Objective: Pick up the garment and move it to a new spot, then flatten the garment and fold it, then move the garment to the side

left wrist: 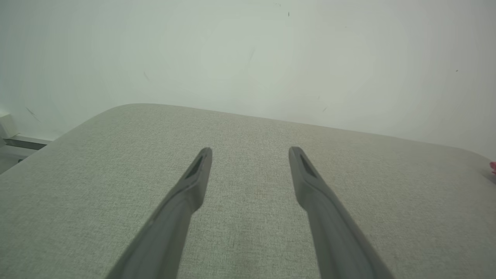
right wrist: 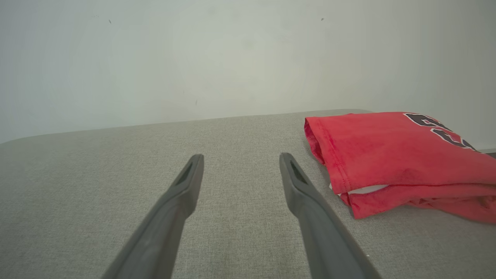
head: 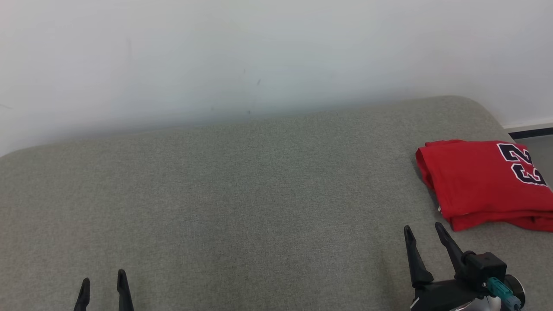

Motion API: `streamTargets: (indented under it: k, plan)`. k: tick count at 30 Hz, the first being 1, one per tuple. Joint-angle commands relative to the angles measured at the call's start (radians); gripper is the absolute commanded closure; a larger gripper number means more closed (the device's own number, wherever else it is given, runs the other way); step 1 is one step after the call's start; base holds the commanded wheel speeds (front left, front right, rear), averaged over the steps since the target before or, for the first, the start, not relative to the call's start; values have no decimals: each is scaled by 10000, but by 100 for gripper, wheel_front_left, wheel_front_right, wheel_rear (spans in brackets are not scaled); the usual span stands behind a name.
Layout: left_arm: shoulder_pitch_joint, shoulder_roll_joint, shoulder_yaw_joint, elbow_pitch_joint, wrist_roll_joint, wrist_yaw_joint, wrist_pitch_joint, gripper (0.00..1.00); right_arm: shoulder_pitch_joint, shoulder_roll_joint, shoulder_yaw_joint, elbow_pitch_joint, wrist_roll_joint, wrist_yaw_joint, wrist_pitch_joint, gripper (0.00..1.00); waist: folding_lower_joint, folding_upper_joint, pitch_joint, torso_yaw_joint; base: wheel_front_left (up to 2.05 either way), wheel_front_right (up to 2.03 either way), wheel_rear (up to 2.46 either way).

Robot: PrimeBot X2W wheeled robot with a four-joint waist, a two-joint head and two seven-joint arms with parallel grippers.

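Two empty grippers over the grey padded surface (head: 259, 194), the left gripper (head: 103, 276) and the right gripper (head: 422, 226).
Both have their fingers spread apart and hold nothing. The left is at the near edge towards the left, the right at the near edge towards the right, just short of the folded red garment (head: 475, 181). It lies by the right edge towards the far corner, number print up, below a pale wall (head: 259, 52).

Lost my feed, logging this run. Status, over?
Left gripper open, empty. Right gripper open, empty, short of red garment. Garment folded, right side of grey cushion. No obstacle seen.
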Motion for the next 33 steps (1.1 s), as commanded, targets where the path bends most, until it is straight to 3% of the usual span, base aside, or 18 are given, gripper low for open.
streamTargets:
  k: [1,7,8,14,33]
  plan:
    - [83,-16,7,-43,-9,53,-25,0,-84,-19,38,11,80,-28,-50,0,0,0,2,-11,0,0,0]
    - [119,-16,-14,-18,44,141,-27,0,-74,-16,119,16,100,-28,-59,0,0,0,10,-31,0,0,0]
    - [15,-2,-7,-6,0,121,0,100,-30,3,109,6,46,0,-8,100,0,0,10,-32,0,0,0]
    - [69,-77,-17,548,-26,126,94,100,428,93,134,511,66,0,68,100,0,0,11,-30,0,0,0]
    - [-492,-55,-32,650,-3372,-16,999,100,348,265,-399,-33,3533,-3,969,100,0,0,52,163,0,0,0]
